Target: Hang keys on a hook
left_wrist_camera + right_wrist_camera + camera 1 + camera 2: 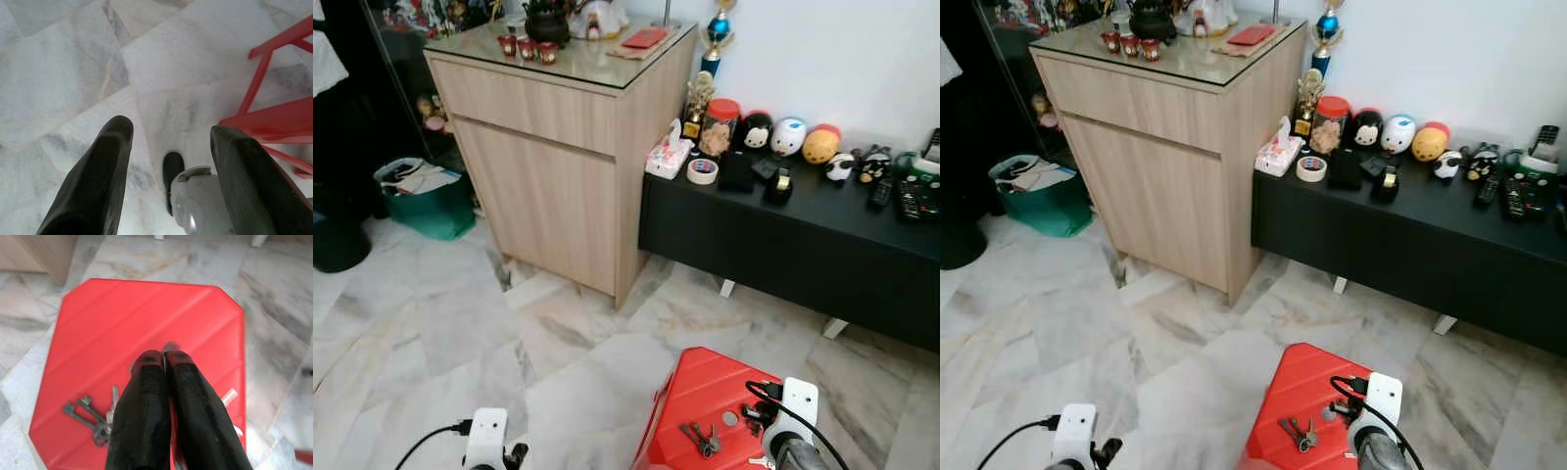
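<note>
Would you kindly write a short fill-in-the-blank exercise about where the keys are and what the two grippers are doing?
1. The keys lie on a stool coloured ____.
2. The right gripper's fingers are pressed ____ above the stool.
3. The left gripper's fingers stand ____ over the marble floor.

Missing words: red; together; apart

You are looking at a lived-in home, likely a living room. Marble floor tiles (431, 333) fill the lower half of the frame. At upper left stands a wooden cabinet (548, 186) with a glass top carrying a teapot (547, 23) and small cups. At right, a low black worktop (783, 235) holds plush toys (789, 136), remote controls (909, 196), tissues (668, 157) and a trophy (715, 34).
</note>
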Controlling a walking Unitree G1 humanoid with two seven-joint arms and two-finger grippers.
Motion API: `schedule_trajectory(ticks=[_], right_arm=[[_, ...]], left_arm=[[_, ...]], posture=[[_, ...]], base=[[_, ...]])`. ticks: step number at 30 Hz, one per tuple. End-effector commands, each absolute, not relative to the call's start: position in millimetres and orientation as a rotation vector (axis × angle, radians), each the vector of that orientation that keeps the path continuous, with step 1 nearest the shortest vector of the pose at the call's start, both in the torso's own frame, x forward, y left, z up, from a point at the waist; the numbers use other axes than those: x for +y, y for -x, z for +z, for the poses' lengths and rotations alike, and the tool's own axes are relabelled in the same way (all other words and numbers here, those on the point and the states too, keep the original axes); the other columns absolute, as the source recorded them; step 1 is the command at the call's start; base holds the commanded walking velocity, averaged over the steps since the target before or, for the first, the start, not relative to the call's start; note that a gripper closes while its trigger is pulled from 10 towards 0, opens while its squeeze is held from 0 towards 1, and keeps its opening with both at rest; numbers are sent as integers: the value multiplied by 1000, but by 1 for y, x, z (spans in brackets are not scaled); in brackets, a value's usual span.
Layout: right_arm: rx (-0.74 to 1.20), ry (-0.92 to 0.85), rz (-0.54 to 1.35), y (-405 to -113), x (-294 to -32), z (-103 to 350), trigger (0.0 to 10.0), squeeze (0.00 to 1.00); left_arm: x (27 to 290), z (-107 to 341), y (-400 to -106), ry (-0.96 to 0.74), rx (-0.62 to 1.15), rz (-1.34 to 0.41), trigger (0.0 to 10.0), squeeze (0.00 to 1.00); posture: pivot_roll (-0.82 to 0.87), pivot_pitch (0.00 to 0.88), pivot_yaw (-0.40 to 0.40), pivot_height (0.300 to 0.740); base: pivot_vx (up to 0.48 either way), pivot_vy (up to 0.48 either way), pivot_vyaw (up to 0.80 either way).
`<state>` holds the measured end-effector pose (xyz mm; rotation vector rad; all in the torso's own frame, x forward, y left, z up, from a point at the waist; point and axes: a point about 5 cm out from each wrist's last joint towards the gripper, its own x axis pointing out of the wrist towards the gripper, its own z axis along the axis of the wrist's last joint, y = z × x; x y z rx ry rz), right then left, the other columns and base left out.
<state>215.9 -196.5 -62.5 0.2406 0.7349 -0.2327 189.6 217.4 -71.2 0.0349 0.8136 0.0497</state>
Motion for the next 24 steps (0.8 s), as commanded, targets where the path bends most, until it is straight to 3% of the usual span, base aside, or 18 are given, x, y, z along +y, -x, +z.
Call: schedule_trajectory(ticks=[1, 16, 24], right_arm=[[751, -253, -250, -214, -195, -64, 10000, 0], [742, -228, -315, -211, -208, -64, 10000, 0], [753, -231, -315, -209, -206, -66, 10000, 0]], left_arm=[[218, -74, -184, -25, 834, 68, 10000, 0], [221, -76, -179, -17, 841, 78, 10000, 0], [218, -79, -175, -8, 860, 73, 10000, 0]], posture=[[40, 0, -59, 740], [47, 0, -65, 740], [47, 0, -65, 740]], base=[[0, 0, 0], [0, 0, 0], [-263, 0, 0]])
